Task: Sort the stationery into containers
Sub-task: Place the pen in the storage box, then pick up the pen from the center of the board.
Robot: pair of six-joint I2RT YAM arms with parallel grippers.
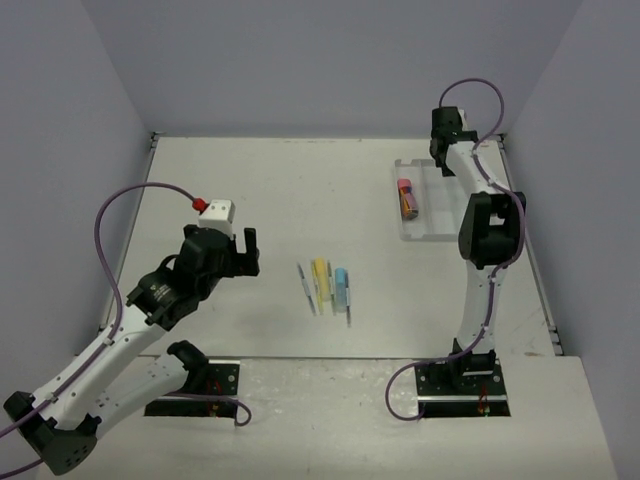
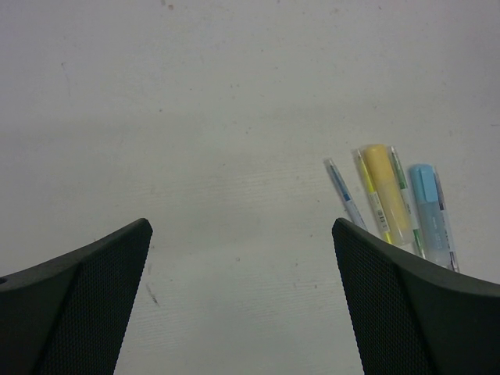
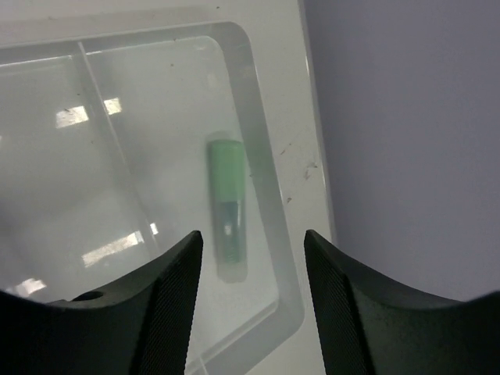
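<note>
The right end effector (image 3: 251,238) hung spread, leaving the mint-green plastic marker (image 3: 227,211) free in the translucent plastic tray (image 3: 262,156) at mid-frame. The left end effector (image 2: 241,226) gaped empty, likely awaiting its pick.

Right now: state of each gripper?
Left gripper: open, holding nothing.
Right gripper: open, empty; green marker lies in the tray beneath it.

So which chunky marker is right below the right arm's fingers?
The mint-green marker, in the white plastic tray's outer compartment. The yellow marker and blue marker lie on the table.
</note>
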